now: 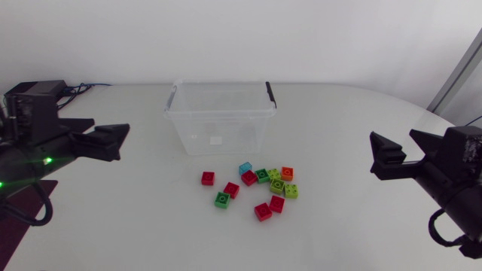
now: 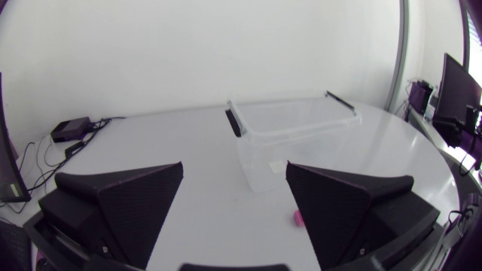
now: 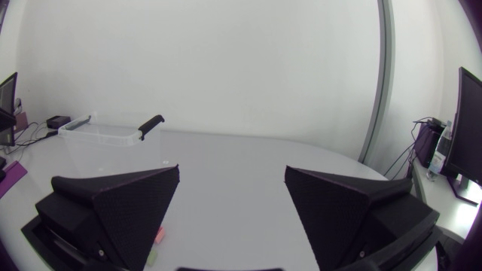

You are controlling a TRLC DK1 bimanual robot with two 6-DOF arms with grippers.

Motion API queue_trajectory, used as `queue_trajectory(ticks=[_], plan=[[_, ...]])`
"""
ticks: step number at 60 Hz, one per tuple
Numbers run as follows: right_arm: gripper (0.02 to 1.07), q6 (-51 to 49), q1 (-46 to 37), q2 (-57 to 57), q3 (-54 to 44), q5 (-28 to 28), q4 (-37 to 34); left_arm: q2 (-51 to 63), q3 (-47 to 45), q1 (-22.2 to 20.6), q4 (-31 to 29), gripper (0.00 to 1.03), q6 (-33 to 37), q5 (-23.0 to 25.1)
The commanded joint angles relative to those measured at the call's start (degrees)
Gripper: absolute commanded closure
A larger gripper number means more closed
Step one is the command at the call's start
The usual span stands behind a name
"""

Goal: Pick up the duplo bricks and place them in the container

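Several duplo bricks, red [image 1: 263, 211], green [image 1: 221, 199], lime [image 1: 290, 190], orange [image 1: 287, 173] and one light blue [image 1: 245, 168], lie scattered on the white table just in front of the clear plastic container [image 1: 219, 117]. The container stands empty with black handles. My left gripper [image 1: 113, 141] hangs open at the left, well away from the bricks. In the left wrist view the container [image 2: 294, 132] lies ahead between the open fingers [image 2: 139, 203], with a pink brick edge [image 2: 297, 217] by one finger. My right gripper [image 1: 382, 156] is open at the right. Its view shows the container [image 3: 105, 134] far ahead and brick edges [image 3: 157, 237] beside a finger.
A dark red mat [image 1: 19, 218] lies at the table's left edge under my left arm. Cables [image 1: 83, 88] trail at the back left corner. The table's curved edge [image 1: 422, 113] runs at the back right.
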Motion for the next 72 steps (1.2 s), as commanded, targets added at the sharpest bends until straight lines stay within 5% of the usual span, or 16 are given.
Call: queue_trajectory(ticks=[1, 28, 36, 43, 57, 64, 72], plan=[[0.06, 1.37, 0.36, 2.01, 1.4, -0.31, 0.28, 6.23, 3.85, -1.44, -2.49, 0.09, 4.57, 0.76], [0.06, 1.37, 0.27, 9.31, 2.98, -6.37, -8.77, 30.92, 8.95, -3.82, -5.91, 0.09, 35.07, 9.03], [0.06, 1.37, 0.36, 11.15, 5.35, -7.69, -15.89, 36.72, 10.01, -6.1, -6.79, 0.09, 42.8, 9.82], [0.06, -0.3, 2.21, 13.7, 8.95, -8.04, -23.1, 43.4, 12.03, -6.45, -7.14, 0.09, 51.42, 15.27], [0.08, -11.99, 3.79, 16.69, 10.36, -7.78, -24.85, 51.93, 18.27, -6.89, -7.76, 0.09, 56.87, 19.92], [0.07, -21.31, 6.51, 21.08, 13.53, -5.5, -31.53, 55.09, 21.26, -7.16, -8.11, 0.09, 58.89, 21.33], [0.07, -27.11, 6.16, 30.75, 14.84, -9.54, -30.92, 58.79, 24.16, -7.95, -8.99, 0.09, 61.7, 22.21]])
